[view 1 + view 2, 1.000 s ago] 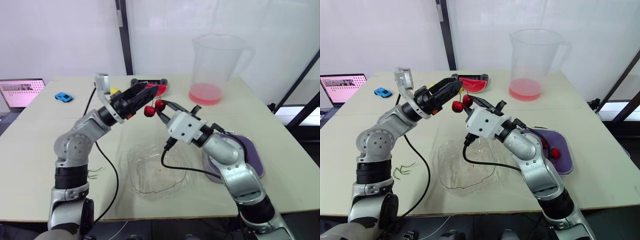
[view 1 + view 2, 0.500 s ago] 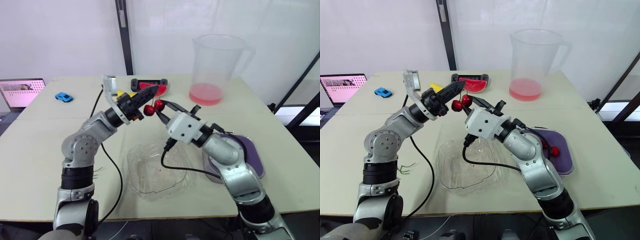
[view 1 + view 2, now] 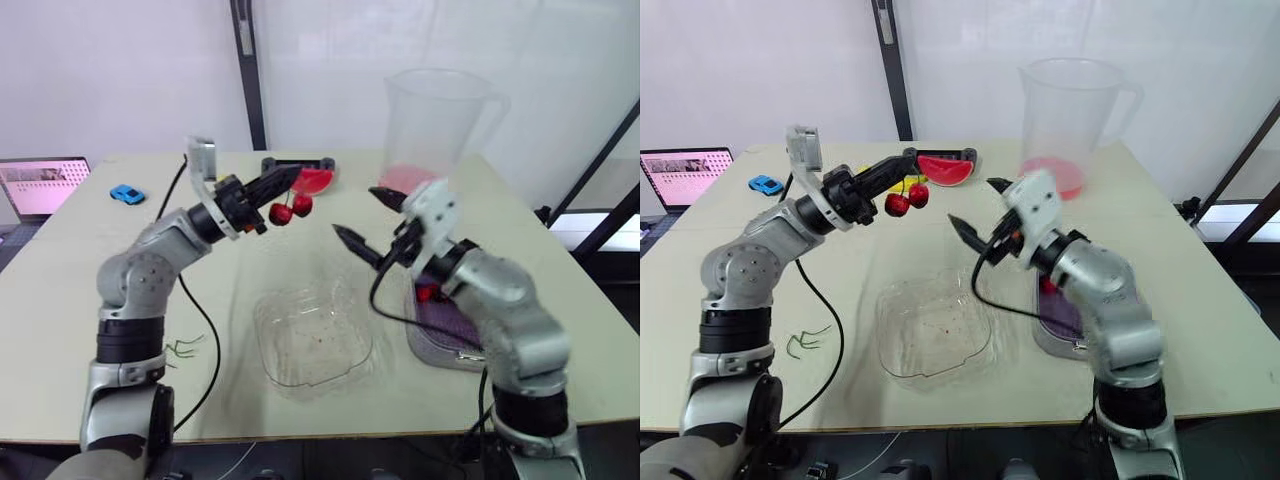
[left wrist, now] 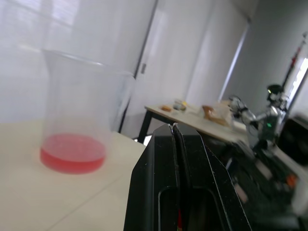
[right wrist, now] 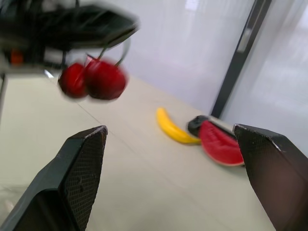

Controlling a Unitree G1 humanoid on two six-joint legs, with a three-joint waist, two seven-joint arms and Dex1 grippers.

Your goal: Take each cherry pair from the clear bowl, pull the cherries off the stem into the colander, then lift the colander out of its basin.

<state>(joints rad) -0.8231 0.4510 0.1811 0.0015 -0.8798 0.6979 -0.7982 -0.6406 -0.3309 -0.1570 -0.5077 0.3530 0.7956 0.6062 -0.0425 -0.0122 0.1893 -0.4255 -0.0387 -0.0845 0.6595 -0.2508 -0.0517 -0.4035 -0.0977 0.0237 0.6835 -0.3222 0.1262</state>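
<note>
The cherry pair (image 3: pixel 291 209) hangs by its stem just under the tip of your left tool (image 3: pixel 285 181), whose fingers are pressed together on the stem. Both cherries are on the stem, so this pair has not been pulled yet. Your right tool (image 3: pixel 357 212) is near it, to the side, spread wide and empty, with its fingers off the fruit.

Below and between the two tools, the clear bowl (image 3: pixel 315 340) looks empty apart from a few red specks, so I judge this to be the last pair. Bare green stems (image 3: pixel 805 340) lie on the worktop (image 3: pixel 250 260) under your left arm. At least one cherry (image 3: pixel 425 293) sits in the purple colander (image 3: pixel 440 325), which rests in its basin (image 3: pixel 447 355) beneath your right forearm. What is left is to strip this pair into the colander, then lift the colander out.

Note that the pair hangs well away from the colander, not over it, so a cherry pulled here would likely drop onto the worktop or into the bowl. Your right arm also covers much of the colander.

Beyond the left tool's tip lie a watermelon slice (image 3: pixel 316 178) and a banana (image 5: pixel 174 130). A clear pitcher (image 3: pixel 440 120) with a little red liquid stands beyond the right tool. A blue toy car (image 3: pixel 125 194) and a laptop (image 3: pixel 40 184) sit far out past your left arm, clear of the work.
</note>
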